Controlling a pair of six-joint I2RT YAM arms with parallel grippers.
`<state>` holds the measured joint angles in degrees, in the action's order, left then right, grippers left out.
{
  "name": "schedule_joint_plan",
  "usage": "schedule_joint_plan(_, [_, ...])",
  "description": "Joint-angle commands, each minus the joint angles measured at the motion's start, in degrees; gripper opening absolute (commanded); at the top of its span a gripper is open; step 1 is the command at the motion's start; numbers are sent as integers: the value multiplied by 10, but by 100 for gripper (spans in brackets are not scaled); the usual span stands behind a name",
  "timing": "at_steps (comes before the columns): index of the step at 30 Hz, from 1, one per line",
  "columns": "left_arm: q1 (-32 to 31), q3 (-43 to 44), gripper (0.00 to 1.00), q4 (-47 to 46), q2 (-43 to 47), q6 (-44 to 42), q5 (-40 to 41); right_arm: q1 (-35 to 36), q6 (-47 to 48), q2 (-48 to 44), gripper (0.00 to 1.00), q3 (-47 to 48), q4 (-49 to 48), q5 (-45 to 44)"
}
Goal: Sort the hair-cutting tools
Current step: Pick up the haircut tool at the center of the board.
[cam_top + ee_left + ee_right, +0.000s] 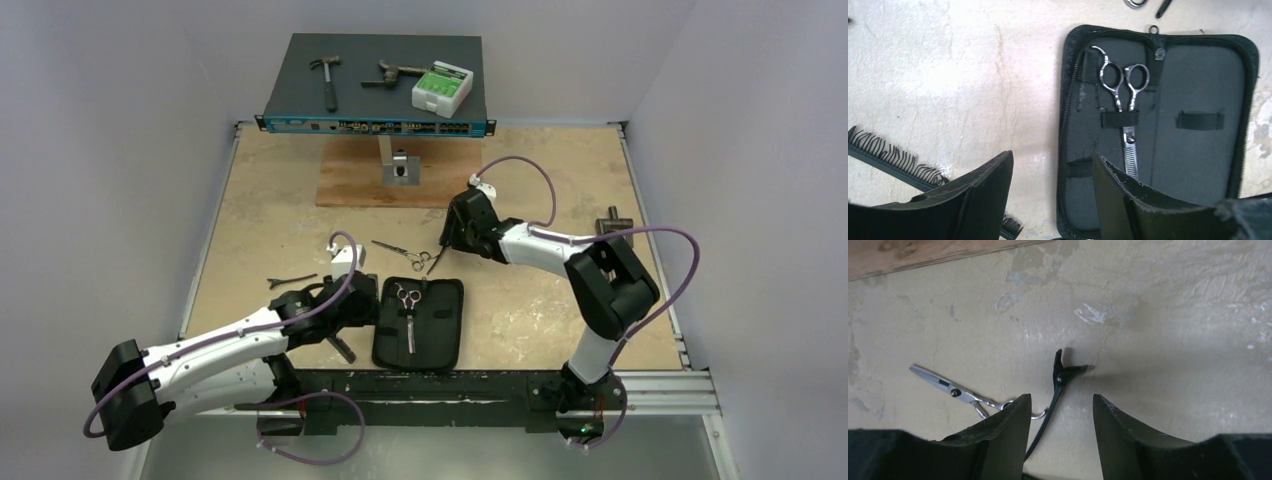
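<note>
Mottled beige counter [540,200], pretty bare. The right hand [1060,399] is part open and closing directly over the black hair clip [1060,375], which lies flat between its fingers, and I don't think it's touched yet. The loose scissors [948,387] sit right by one finger with a ring near the clip's tail, so a sloppy squeeze could snag both. The left hand [1052,160] hangs open and empty over the case [1198,75], comb [883,152] beside one finger.

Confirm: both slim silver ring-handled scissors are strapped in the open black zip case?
No. Only one silver scissors is strapped in the open black zip case; the second scissors lies on the table beyond it, per the top view.
</note>
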<state>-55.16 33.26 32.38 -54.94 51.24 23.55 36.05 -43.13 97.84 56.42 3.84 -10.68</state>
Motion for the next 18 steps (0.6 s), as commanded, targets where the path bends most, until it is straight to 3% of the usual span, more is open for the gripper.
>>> schedule_joint_plan(1, [-1, -31, 58, -17, 25, 32, 33, 4, 16, 35, 47, 61, 7, -24])
schedule_joint_plan(7, [-1, -45, 58, -32, 7, 42, 36, 8, 26, 77, 36, 98, 45, -36])
schedule_joint_plan(18, [-2, -54, 57, -56, -14, 39, 32, 18, 24, 79, 37, 85, 64, -45])
